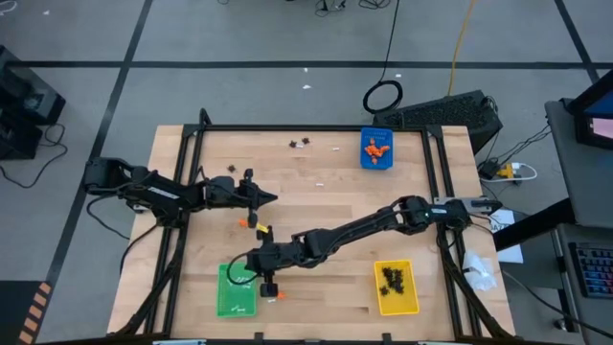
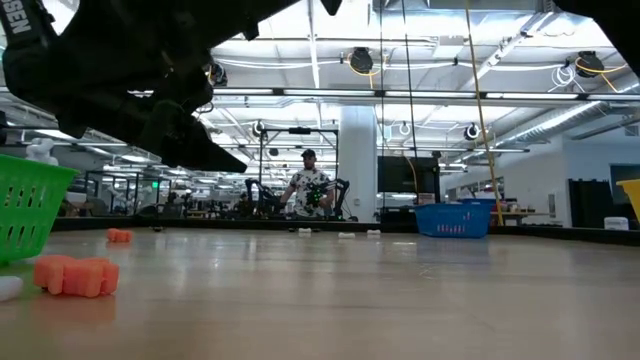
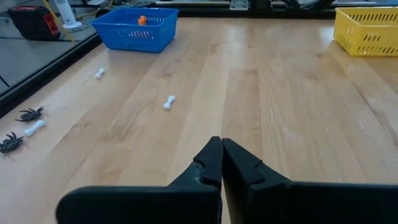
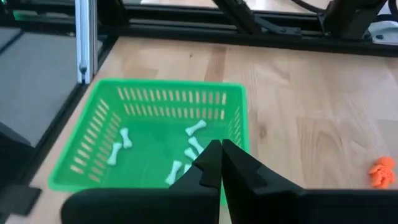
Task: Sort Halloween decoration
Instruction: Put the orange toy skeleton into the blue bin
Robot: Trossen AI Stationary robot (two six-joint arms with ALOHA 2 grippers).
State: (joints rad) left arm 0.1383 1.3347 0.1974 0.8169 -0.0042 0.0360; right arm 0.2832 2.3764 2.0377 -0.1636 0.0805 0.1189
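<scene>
bones (image 4: 194, 129): tiny white sticks, several lying in the green tray (image 4: 99, 118), a few loose on the counter (image 3: 280, 112)
pumpkins (image 2: 77, 275): little orange lumps, some beside the green tray, more in the blue tray (image 1: 376, 149)
spiders (image 3: 29, 114): black, two at the counter's edge, others in the yellow tray (image 1: 395, 287)
right gripper (image 4: 216, 152): over the green tray, fingers clenched, empty
left gripper (image 3: 219, 151): low over bare counter, fingers clenched, empty

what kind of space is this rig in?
Looks like a big open robotics lab or workshop: exposed ceiling pipes and lights, more workstations and a person behind the table, cables on bare floor.
</scene>
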